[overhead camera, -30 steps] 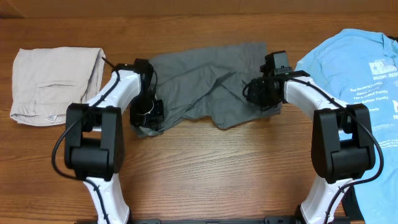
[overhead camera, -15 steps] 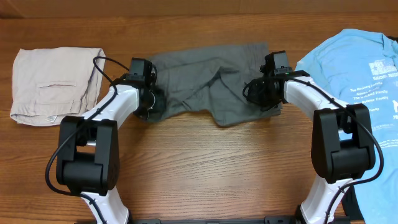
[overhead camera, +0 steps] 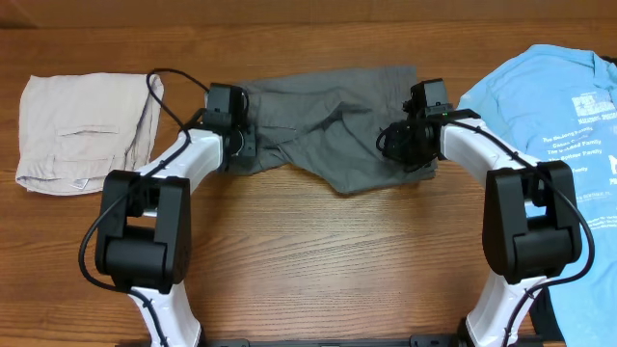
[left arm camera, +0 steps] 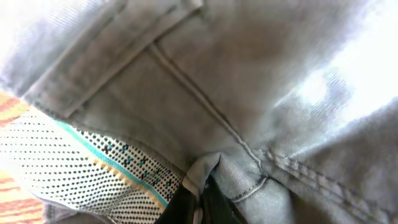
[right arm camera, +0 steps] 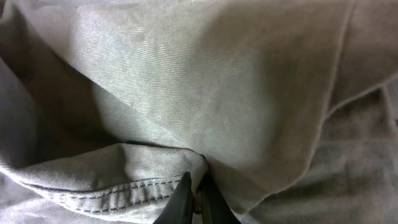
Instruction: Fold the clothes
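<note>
- Two black-and-white arms reach over a wooden table in the overhead view. The dark grey shorts lie rumpled across its far middle, stretched between the arms.
- From above, the left gripper sits at the left edge of the grey cloth and the right gripper at its right edge. Both are sunk into the fabric, so their fingertips are hidden from this angle.
- Off to the far left, pale beige shorts lie folded flat, just beside the left arm's cable and apart from the grey pair. At the far right, a light blue T-shirt with white print runs off the table's edge of the view.
- Close up from the left wrist, that gripper's dark fingers are clenched on a small bunched fold of grey cloth beside a stitched seam. To their left, a white lining with dark dots and a teal stripe shows, with a sliver of wood grain beyond it.
- Close up from the right wrist, the fingers are pinched tight on a double-stitched hem of the grey cloth, which fills the whole view in soft folds.
</note>
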Motion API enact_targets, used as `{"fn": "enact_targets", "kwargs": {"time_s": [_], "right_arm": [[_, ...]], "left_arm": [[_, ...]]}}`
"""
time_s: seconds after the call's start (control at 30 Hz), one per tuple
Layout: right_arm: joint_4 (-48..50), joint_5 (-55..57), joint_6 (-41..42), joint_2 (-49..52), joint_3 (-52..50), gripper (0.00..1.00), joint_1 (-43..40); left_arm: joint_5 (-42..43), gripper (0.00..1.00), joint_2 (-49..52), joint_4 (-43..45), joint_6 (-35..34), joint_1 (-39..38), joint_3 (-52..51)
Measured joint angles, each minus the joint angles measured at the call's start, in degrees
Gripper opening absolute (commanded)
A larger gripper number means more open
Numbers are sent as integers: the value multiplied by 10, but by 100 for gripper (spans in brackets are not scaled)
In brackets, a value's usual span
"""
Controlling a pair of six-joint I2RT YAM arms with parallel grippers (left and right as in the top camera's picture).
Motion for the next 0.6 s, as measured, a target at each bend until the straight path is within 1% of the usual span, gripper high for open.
{"fn": "enact_targets", "kwargs": {"time_s": [0.07,0.1,0.17,0.3,0.33,0.37,0.43,0.6], "right_arm": [[-37,7,-9,7,24,4,0],[-52,13,-11,10,34,4,0],[-111,30,-20,15,63,4,-2],[-245,56,-28,15,142,4,-12],[-264,57,-30,15,158,4,-12],[-306,59,-31,11,186,4,-15],[-355,63,-33,-6,212,4,-16],[-470,62,-34,-69,221,4,-15]], "left_arm": [[-9,4,9,-64,12,0,36],[-11,4,9,-79,14,0,42],[-19,4,11,-171,19,1,79],[-18,4,9,-298,26,3,156],[-14,4,4,-330,26,3,178],[-10,4,-4,-363,24,3,200],[1,4,-31,-417,15,5,235],[19,4,-116,-517,-12,5,272]]}}
